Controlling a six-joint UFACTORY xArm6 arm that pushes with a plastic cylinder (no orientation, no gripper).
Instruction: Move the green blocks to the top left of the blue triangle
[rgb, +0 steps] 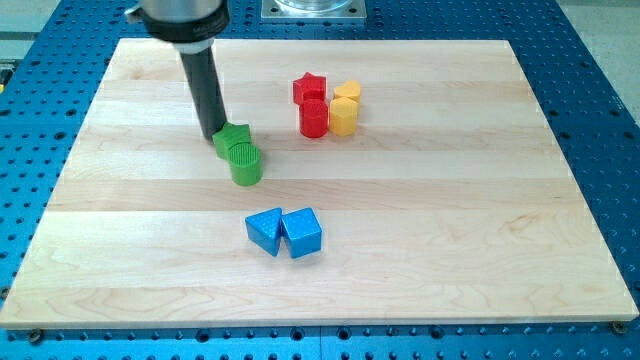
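My tip (214, 135) rests on the board just left of a green star-shaped block (234, 137), touching or nearly touching it. A green cylinder (245, 163) stands right below and against the green star. Two blue blocks lie lower down near the board's middle: a blue triangle-like block (265, 230) on the left and a blue cube-like block (302, 233) against its right side. The green pair sits above and slightly left of the blue pair, with a gap between them.
A cluster at the view's top centre holds a red star (309, 88), a red cylinder (314, 118), a yellow block (347, 93) and a yellow cylinder (343, 117). The wooden board (500, 200) lies on a blue perforated table.
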